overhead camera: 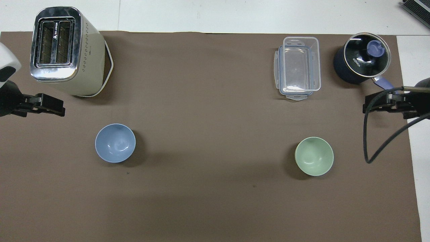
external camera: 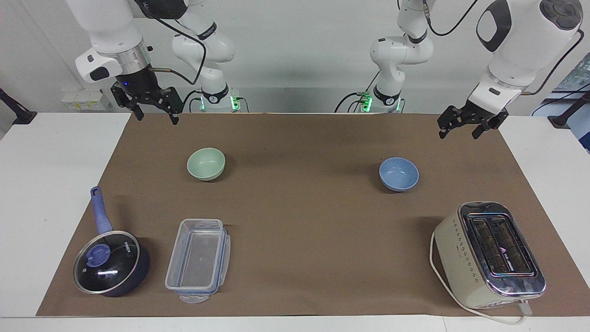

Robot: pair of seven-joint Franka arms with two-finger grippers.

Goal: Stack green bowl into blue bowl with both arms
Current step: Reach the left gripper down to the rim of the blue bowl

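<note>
The green bowl (external camera: 206, 163) (overhead camera: 314, 156) stands upright and empty on the brown mat (external camera: 299, 221), toward the right arm's end. The blue bowl (external camera: 398, 174) (overhead camera: 115, 143) stands upright and empty toward the left arm's end, well apart from the green one. My right gripper (external camera: 156, 117) (overhead camera: 373, 107) hangs open and empty in the air over the mat's edge, out past the green bowl at that end. My left gripper (external camera: 459, 133) (overhead camera: 53, 107) hangs open and empty over the mat's edge, out past the blue bowl. Neither touches a bowl.
Farther from the robots than the bowls: a cream toaster (external camera: 488, 253) (overhead camera: 63, 50) at the left arm's end, a clear plastic container (external camera: 198, 260) (overhead camera: 299, 67), and a dark lidded pan with a blue handle (external camera: 110, 263) (overhead camera: 361, 58) at the right arm's end.
</note>
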